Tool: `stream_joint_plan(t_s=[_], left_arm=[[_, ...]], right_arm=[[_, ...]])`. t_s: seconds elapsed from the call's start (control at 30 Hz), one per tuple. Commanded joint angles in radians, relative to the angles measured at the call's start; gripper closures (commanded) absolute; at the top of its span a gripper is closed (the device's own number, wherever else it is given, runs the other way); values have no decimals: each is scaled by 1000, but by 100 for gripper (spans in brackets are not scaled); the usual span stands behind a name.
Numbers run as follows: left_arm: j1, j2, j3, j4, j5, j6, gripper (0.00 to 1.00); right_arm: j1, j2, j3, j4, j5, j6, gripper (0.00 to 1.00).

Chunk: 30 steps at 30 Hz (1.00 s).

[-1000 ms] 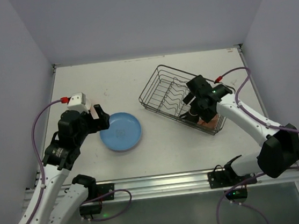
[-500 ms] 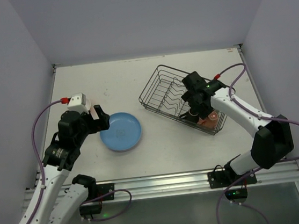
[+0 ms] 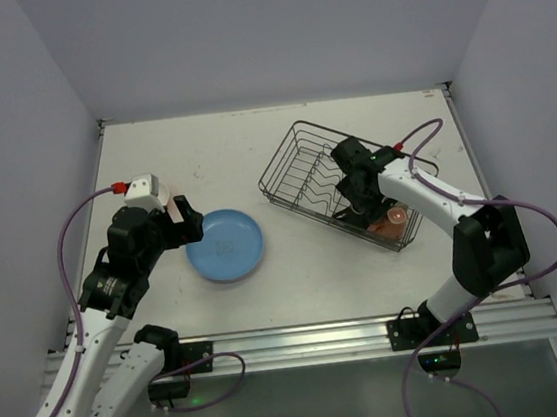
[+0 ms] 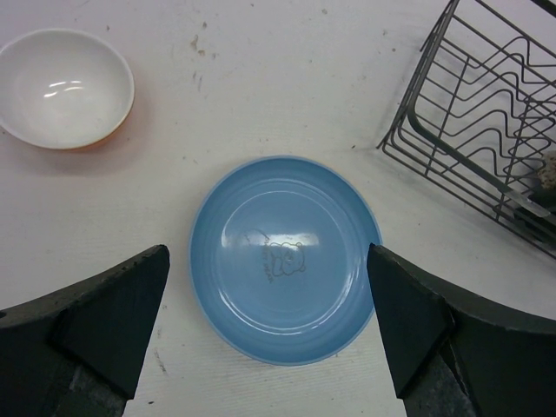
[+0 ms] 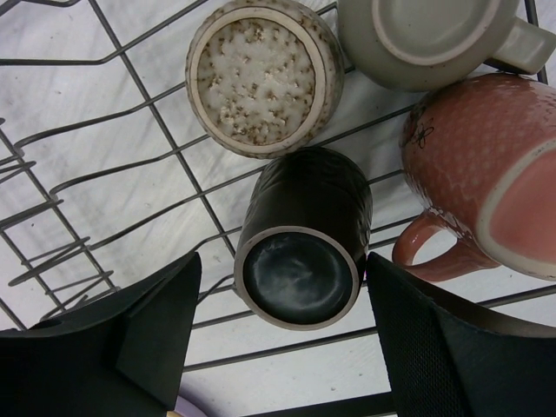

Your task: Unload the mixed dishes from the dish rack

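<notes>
— From above?
— Dish rack point(image 3: 309, 170) on the table point(image 3: 202, 157), light blue plate point(image 3: 224, 245) to its left.
— Left wrist?
— Left tool point(image 4: 265, 256) gapes wide over the plate; white bowl point(image 4: 65, 89) nearby.
— Right wrist?
— Right tool point(image 5: 282, 261) spread wide, straddling a dark cup point(image 5: 301, 234) in the rack, pink mug point(image 5: 478, 165) beside.

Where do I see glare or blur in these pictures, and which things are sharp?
Left wrist view: small white glare on the blue plate and inside the white bowl; the left pincer's fingers look dark and soft. Right wrist view: the dark cup is sharp with a dull sheen; the right pincer's fingers are fairly sharp. Top view: even light, faint shadows.
</notes>
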<state>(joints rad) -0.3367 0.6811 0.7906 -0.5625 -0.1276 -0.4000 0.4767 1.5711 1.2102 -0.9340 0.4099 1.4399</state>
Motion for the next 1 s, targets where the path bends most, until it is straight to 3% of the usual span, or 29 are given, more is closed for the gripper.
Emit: stream_joint_plan(t_s=[0.0, 0.3, 0.5, 0.53, 0.57, 0.6, 0.97], left_arm=[[-7, -5, -1, 29, -12, 20, 0], [-7, -2, 1, 27, -14, 20, 0], [-7, 1, 1, 27, -12, 20, 0], [-7, 1, 1, 27, -10, 20, 0], [-7, 1, 1, 27, -10, 20, 0], [-8, 1, 1, 29, -10, 20, 0], [-7, -2, 2, 26, -12, 20, 0]], right_arm=[[-3, 17, 19, -12, 61, 62, 23], [-4, 27, 9, -14, 67, 76, 34], [-3, 24, -15, -12, 69, 86, 53], [-3, 21, -23, -9, 69, 88, 64], [-3, 18, -34, -9, 69, 89, 85], [-3, 14, -38, -9, 66, 94, 100], [-3, -108, -11, -2, 89, 21, 100]])
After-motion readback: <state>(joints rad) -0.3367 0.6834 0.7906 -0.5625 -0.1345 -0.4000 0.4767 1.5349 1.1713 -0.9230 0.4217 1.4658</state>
